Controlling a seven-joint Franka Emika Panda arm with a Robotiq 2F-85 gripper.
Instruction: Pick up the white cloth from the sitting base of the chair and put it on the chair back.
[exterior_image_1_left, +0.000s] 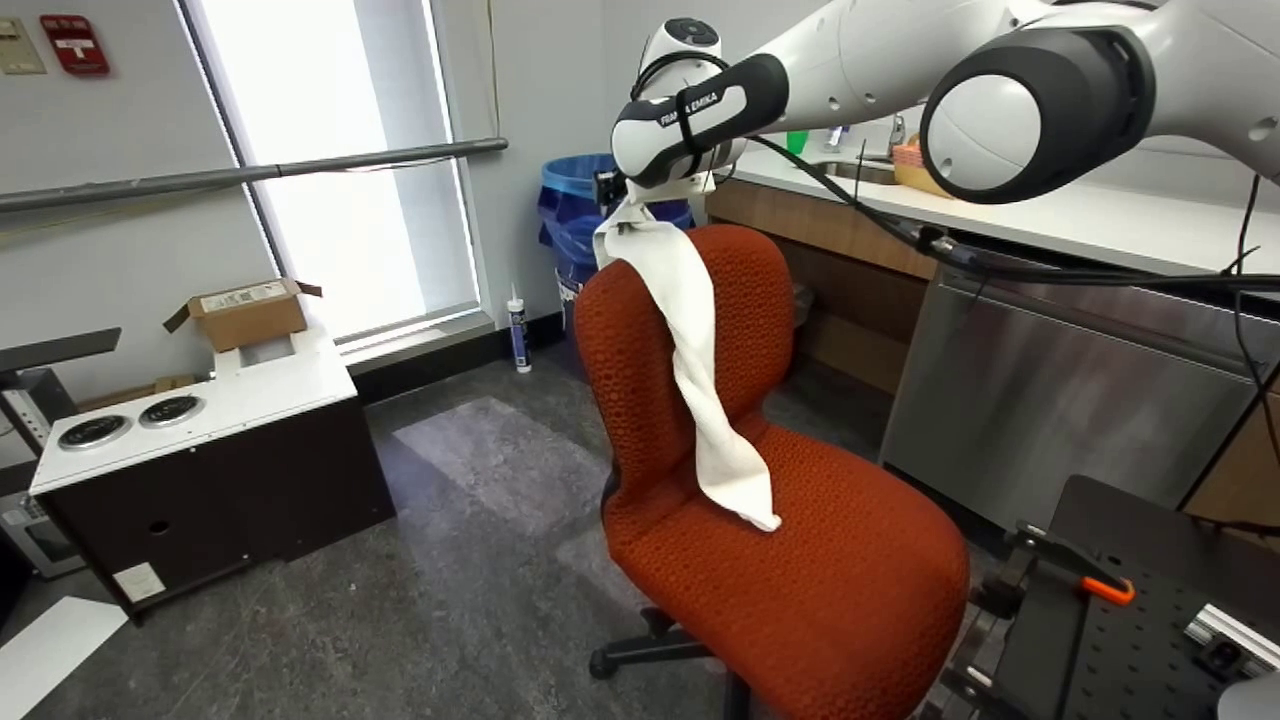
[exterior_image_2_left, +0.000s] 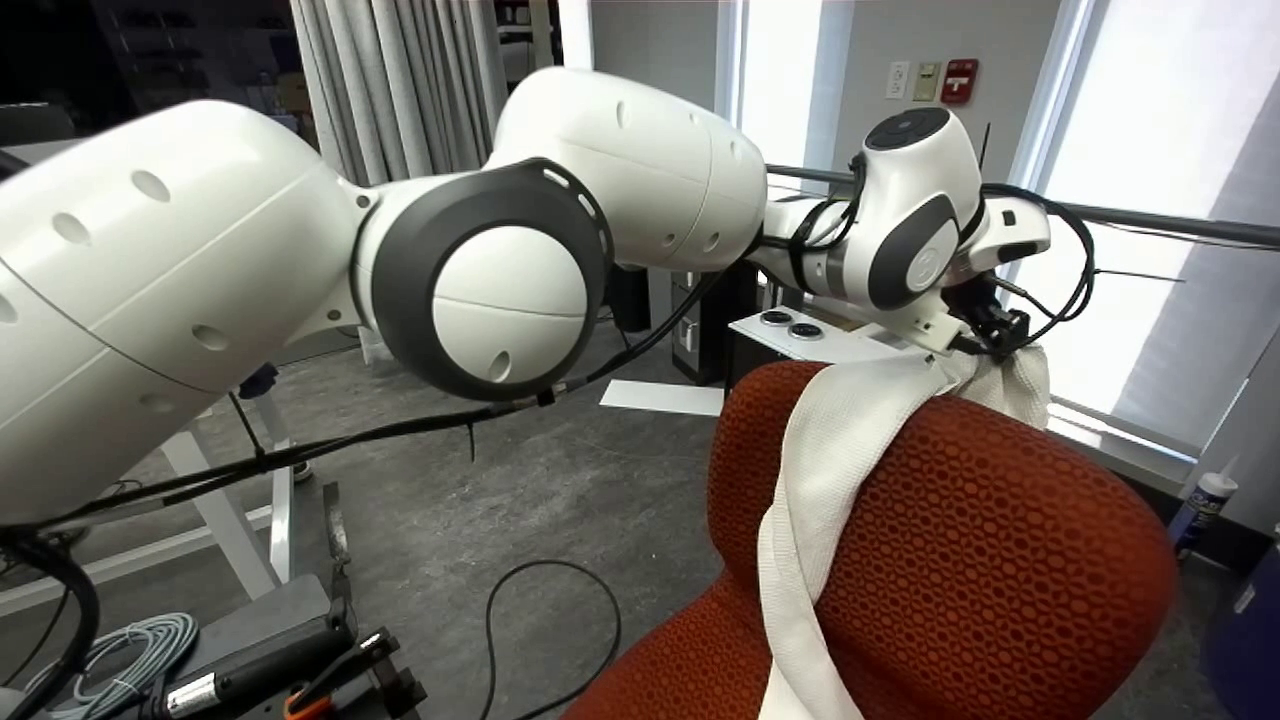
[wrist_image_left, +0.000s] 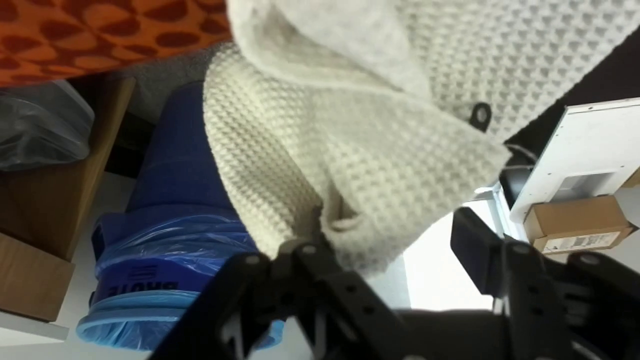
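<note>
White cloth (exterior_image_1_left: 694, 360) drapes the chair back (exterior_image_2_left: 1000, 520) (tail (exterior_image_1_left: 735, 485) on the seat (exterior_image_1_left: 830, 570) below), jaws parted behind it, apparently only withdrawal remaining.

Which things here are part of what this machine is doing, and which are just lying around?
Part of the job:
white cloth
red chair
end effector

Just around:
cardboard box
blue-and-white tube
blue bin
two-burner unit

We see daylight glaring white through the window (exterior_image_1_left: 310, 150) and lying pale across the floor (exterior_image_1_left: 490, 450); in the wrist view, we find the gripper (wrist_image_left: 385, 235) dark and blurred.
</note>
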